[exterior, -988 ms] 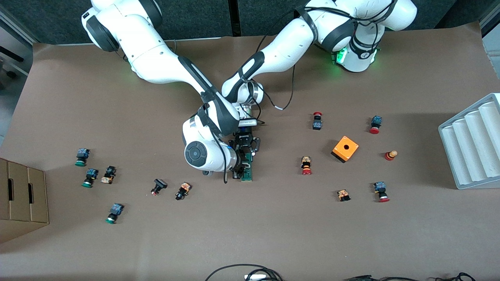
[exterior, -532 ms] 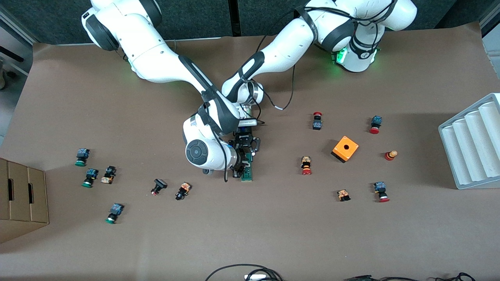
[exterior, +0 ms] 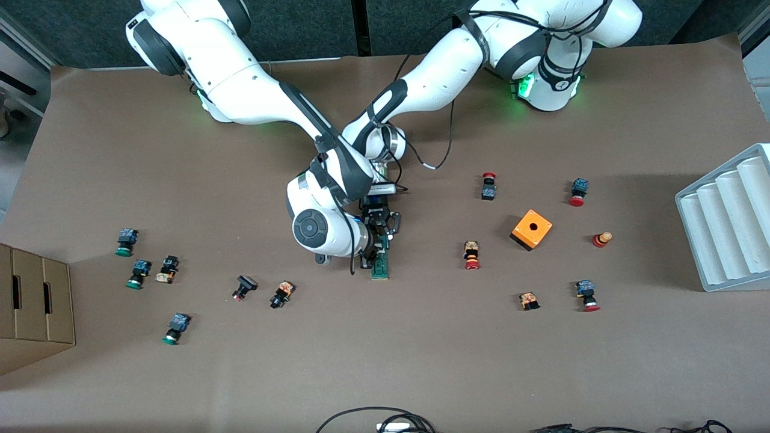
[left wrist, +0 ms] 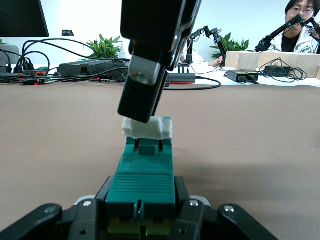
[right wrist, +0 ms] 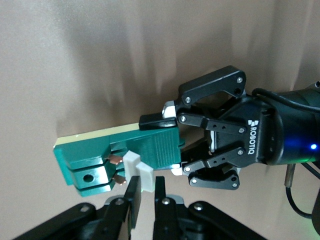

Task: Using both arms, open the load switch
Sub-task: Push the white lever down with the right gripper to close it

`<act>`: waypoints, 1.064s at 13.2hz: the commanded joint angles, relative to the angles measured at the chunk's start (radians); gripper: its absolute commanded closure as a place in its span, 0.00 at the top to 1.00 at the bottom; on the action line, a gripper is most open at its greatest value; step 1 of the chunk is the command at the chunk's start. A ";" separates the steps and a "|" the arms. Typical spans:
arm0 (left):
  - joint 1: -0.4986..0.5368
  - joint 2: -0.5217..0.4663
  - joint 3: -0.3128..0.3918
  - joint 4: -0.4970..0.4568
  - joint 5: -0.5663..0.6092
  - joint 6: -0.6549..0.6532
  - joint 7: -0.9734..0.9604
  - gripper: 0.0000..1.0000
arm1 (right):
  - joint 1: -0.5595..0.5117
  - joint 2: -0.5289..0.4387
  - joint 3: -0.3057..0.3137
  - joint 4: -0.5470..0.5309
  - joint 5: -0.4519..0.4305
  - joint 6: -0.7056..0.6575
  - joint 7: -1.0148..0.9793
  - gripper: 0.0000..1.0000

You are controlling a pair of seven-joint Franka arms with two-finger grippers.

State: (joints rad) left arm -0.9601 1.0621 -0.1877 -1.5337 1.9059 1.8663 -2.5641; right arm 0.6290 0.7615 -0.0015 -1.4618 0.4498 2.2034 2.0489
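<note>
The load switch (exterior: 380, 268), a narrow dark-green block, is in mid-table, held between both grippers. My left gripper (exterior: 379, 236) is shut on the green body (left wrist: 142, 175); its fingers (left wrist: 186, 210) clamp both sides. My right gripper (exterior: 368, 260) reaches in from above and is shut on the small white end piece (right wrist: 139, 172). In the right wrist view my right gripper (right wrist: 146, 189) pinches that piece, which stands slightly off the green body (right wrist: 115, 150), and copper contacts (right wrist: 116, 160) show beside it. In the left wrist view the white piece (left wrist: 148, 128) sits over the block's end.
An orange cube box (exterior: 532, 229) lies toward the left arm's end, with several red push buttons (exterior: 471, 255) around it. Green and black buttons (exterior: 139, 273) lie toward the right arm's end. A white ridged rack (exterior: 728, 222), a cardboard box (exterior: 33, 300) and cables (exterior: 385, 422) line the edges.
The right arm's wrist has drifted a little toward the robots' bases and the left arm's end. Both grips look unchanged and the switch has barely moved.
</note>
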 commanded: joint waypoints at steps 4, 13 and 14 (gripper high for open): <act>0.015 0.067 -0.004 0.046 -0.007 0.074 -0.002 0.51 | 0.009 -0.011 0.005 -0.058 -0.042 0.059 0.004 0.20; 0.015 0.067 -0.004 0.046 -0.007 0.074 -0.004 0.51 | -0.005 -0.033 0.005 -0.041 -0.040 0.036 0.007 0.20; 0.015 0.065 -0.004 0.046 -0.007 0.074 -0.004 0.51 | -0.020 -0.040 0.005 -0.037 -0.040 0.012 0.005 0.23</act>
State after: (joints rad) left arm -0.9601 1.0621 -0.1877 -1.5337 1.9060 1.8664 -2.5642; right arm 0.6334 0.7551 -0.0021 -1.4922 0.4355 2.2411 2.0488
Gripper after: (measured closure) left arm 0.485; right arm 0.797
